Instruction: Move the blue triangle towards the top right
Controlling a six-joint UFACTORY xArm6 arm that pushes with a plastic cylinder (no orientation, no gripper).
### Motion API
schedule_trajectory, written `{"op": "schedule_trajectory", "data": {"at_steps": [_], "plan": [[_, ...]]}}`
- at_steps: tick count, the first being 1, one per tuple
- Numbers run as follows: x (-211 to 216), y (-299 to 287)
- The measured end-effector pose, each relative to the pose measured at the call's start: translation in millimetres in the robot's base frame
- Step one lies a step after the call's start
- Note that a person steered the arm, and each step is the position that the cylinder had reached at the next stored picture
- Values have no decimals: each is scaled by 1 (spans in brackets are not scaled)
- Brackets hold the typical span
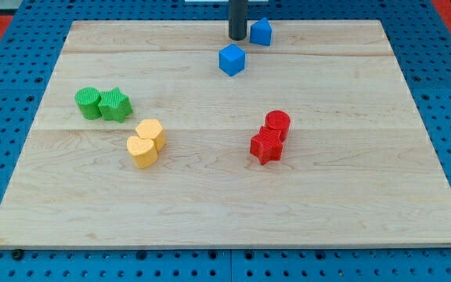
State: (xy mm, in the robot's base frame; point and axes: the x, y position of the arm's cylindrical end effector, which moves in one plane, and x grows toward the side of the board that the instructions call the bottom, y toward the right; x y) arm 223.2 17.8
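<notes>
The blue triangle [261, 32] stands near the board's top edge, a little right of the middle. My tip [237, 37] rests on the board just left of it, close to its left side or touching it. A blue cube [232, 59] lies just below my tip, apart from it.
A green cylinder [88, 103] and a green star [116, 105] touch at the left. Two yellow blocks [146, 143] touch below and to the right of them. A red cylinder [277, 124] and a red star [265, 146] touch at the right of the middle. The wooden board [225, 211] lies on a blue pegboard.
</notes>
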Motion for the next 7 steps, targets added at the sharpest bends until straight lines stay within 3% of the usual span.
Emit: {"op": "schedule_trajectory", "data": {"at_steps": [3, 4, 5, 7], "plan": [[-1, 60], [31, 10], [44, 8], [0, 79]]}}
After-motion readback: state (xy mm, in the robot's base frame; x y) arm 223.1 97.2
